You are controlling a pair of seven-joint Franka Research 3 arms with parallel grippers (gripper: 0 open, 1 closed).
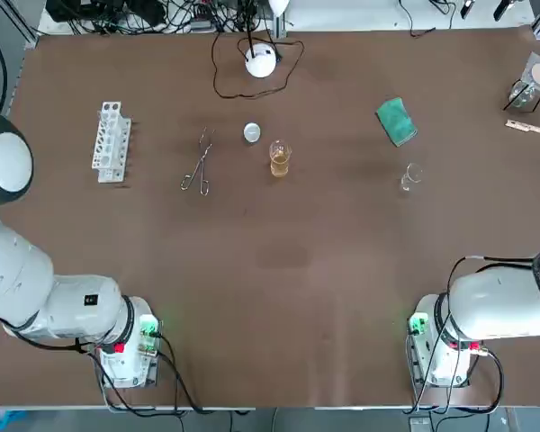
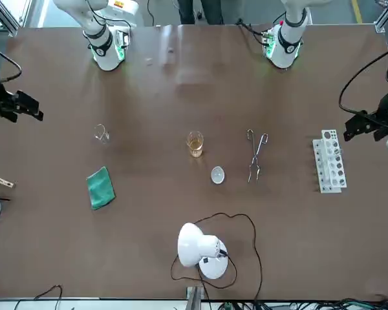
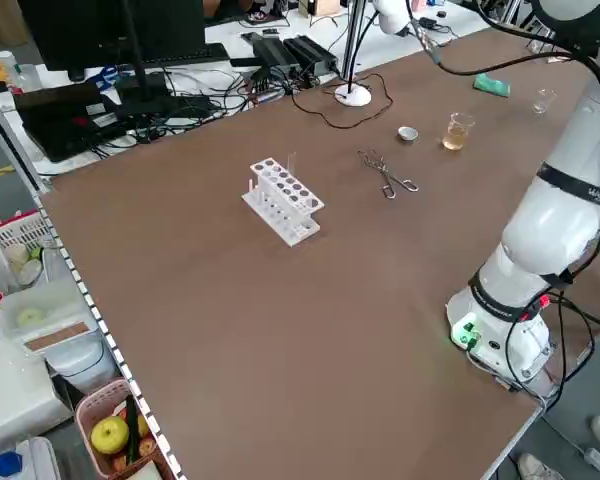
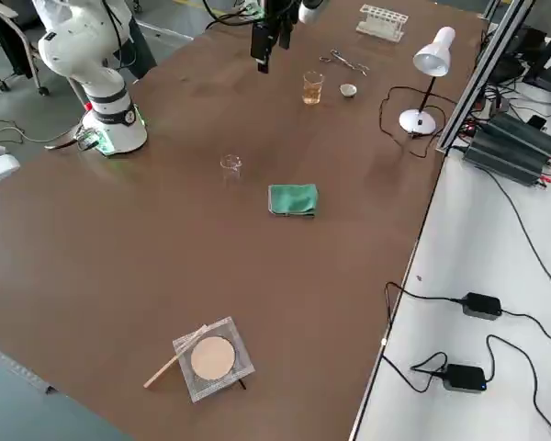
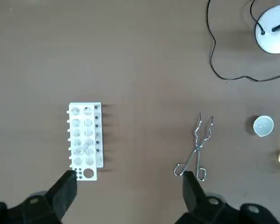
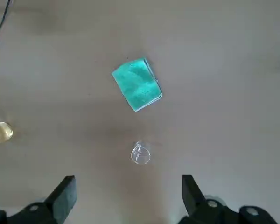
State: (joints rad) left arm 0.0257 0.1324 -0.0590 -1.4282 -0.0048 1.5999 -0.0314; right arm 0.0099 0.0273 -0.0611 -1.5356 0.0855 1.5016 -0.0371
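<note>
My left gripper (image 5: 129, 179) hangs open high above the table's left part, holding nothing; a white test-tube rack (image 5: 85, 141) and metal tongs (image 5: 196, 149) lie below it. In the front view the left gripper (image 2: 365, 126) is at the right edge, near the rack (image 2: 330, 161). My right gripper (image 6: 128, 182) is also open and empty, high above a small clear glass (image 6: 140, 153) and a folded green cloth (image 6: 136, 84). The front view shows the right gripper (image 2: 19, 106) at the left edge. A beaker of amber liquid (image 1: 280, 158) stands mid-table beside a small round dish (image 1: 252, 133).
A white desk lamp (image 1: 261, 61) with a looping black cable stands at the far middle edge. A wire-mesh square with a round pad (image 4: 211, 358) and a wooden stick (image 1: 529, 128) lie at the far right corner. The arm bases (image 1: 130, 346) sit at the near edge.
</note>
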